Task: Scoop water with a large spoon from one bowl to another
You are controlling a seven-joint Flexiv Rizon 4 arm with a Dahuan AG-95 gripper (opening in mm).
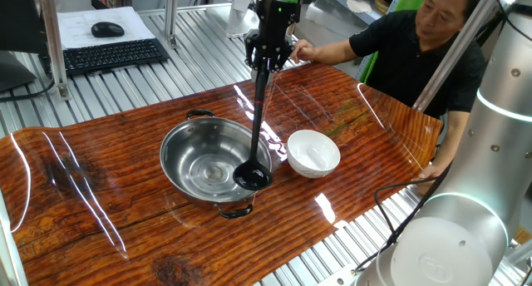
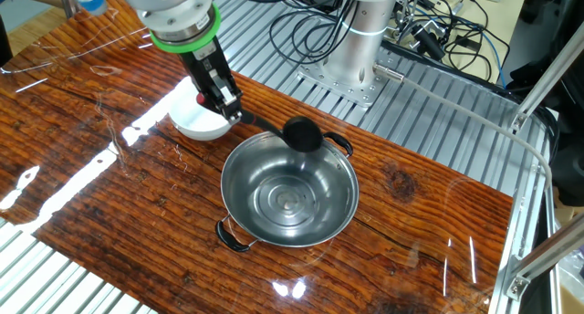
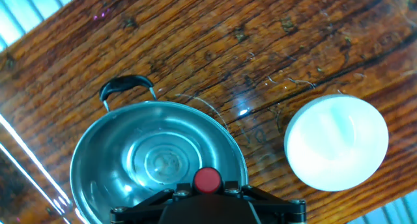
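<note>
My gripper is shut on the upper end of the black large spoon's thin handle, and it shows the same in the other fixed view. The spoon hangs steeply, its round cup at the steel bowl's rim on the side nearest the white bowl, and it also shows in the other fixed view. The wide steel bowl with two dark loop handles sits mid-table. The small white bowl stands close beside it. Water is too faint to make out. The hand view shows both the steel bowl and the white bowl from above.
A person in a black shirt sits at the far side with a hand on the table edge. A keyboard and mouse lie on the bench behind. Cables and my own arm's base stand beyond the table.
</note>
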